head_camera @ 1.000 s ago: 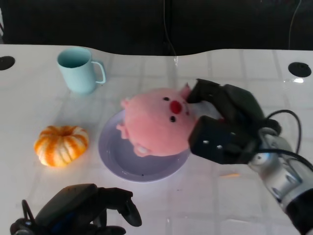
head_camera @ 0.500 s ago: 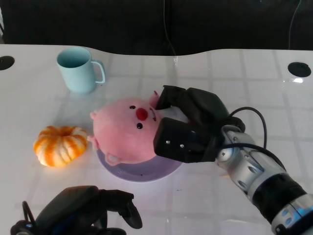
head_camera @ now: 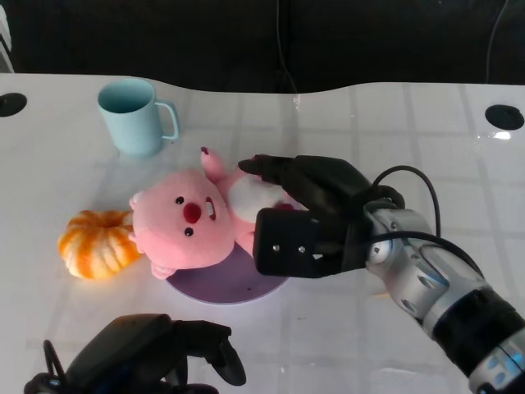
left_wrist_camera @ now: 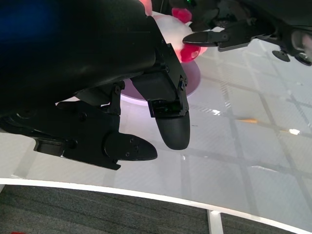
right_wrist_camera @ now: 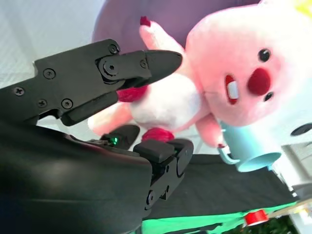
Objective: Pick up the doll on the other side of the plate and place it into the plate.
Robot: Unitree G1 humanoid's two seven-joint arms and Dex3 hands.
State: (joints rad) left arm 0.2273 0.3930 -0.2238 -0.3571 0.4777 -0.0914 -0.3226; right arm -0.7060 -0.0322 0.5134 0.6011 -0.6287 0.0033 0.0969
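Note:
The pink plush doll [head_camera: 190, 220] lies tilted across the purple plate [head_camera: 234, 283], its head hanging past the plate's left rim against the pumpkin. My right hand [head_camera: 308, 220] opens around the doll's white belly from the right, one finger laid over the top. In the right wrist view the fingers [right_wrist_camera: 141, 66] open around the doll [right_wrist_camera: 234, 63] above the plate [right_wrist_camera: 126, 14]. My left hand [head_camera: 148, 357] rests near the table's front edge and holds nothing. In the left wrist view its fingers [left_wrist_camera: 170, 122] are partly open, with the plate [left_wrist_camera: 190, 80] beyond them.
A light blue mug [head_camera: 133, 116] stands at the back left, handle to the right. An orange and white pumpkin [head_camera: 92, 246] sits left of the plate, touching the doll's head. The white table's far edge borders a dark background.
My right hand has carried the doll leftward and down onto the plate. The doll has turned so its face points toward me, and its head now reaches the pumpkin.

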